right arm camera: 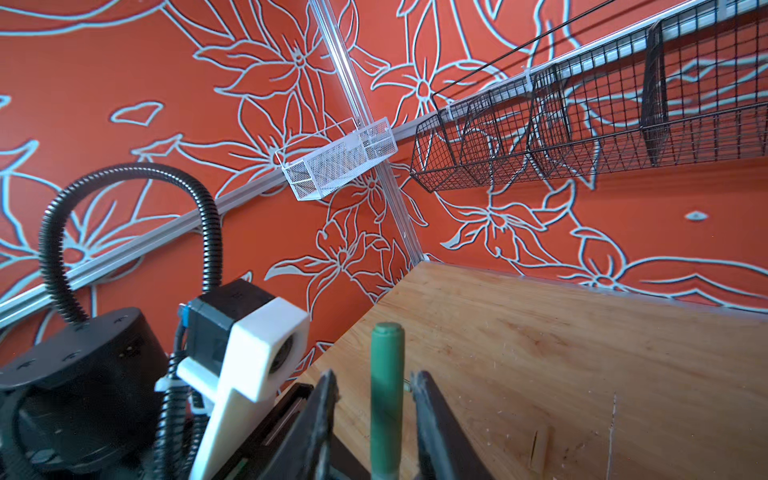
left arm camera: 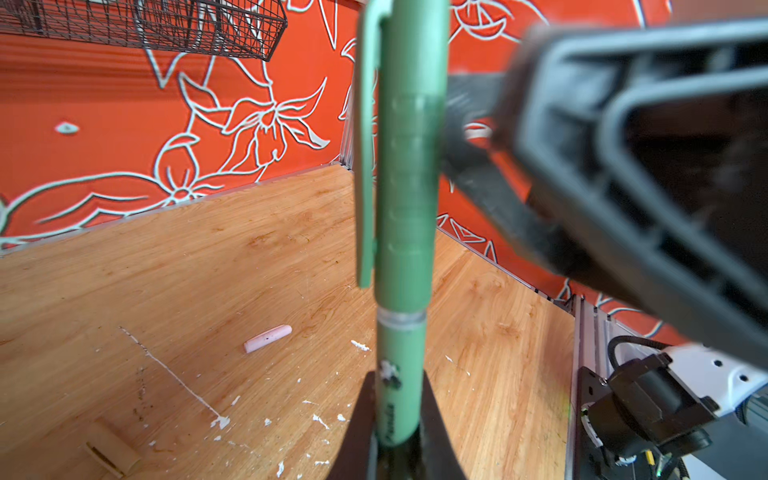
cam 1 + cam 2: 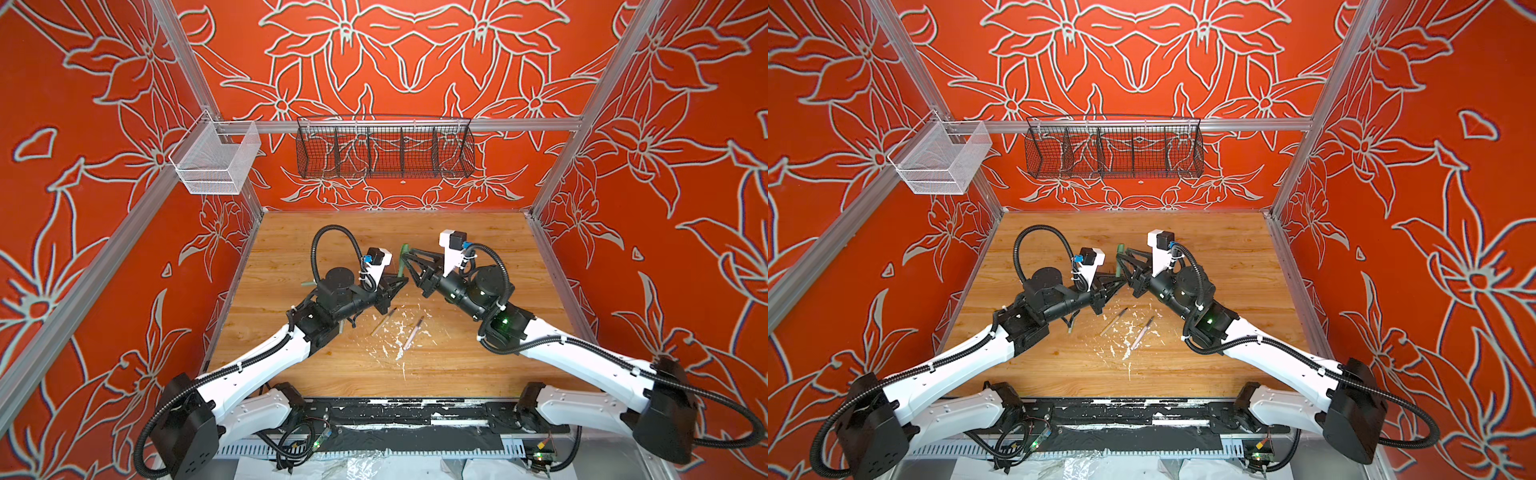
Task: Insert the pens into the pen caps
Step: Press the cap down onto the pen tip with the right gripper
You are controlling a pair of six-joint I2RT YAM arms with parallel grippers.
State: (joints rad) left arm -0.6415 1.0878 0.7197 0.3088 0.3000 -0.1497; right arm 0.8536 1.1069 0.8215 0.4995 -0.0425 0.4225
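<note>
Two robot arms meet over the middle of a wooden table [image 3: 457, 365] walled in orange. The left gripper [image 2: 397, 378] pinches the lower barrel of a light green pen [image 2: 400, 353], held upright, its light green cap [image 2: 409, 187] seated on top. The right gripper [image 1: 375, 378] has its fingers spread either side of that cap (a gap shows on each side). A tan pen [image 3: 383, 321] and a pink pen [image 3: 413, 332] lie among white flecks [image 3: 390, 332] nearer the front edge. Bare wood runs behind the grippers to the far wall [image 3: 395, 62].
</note>
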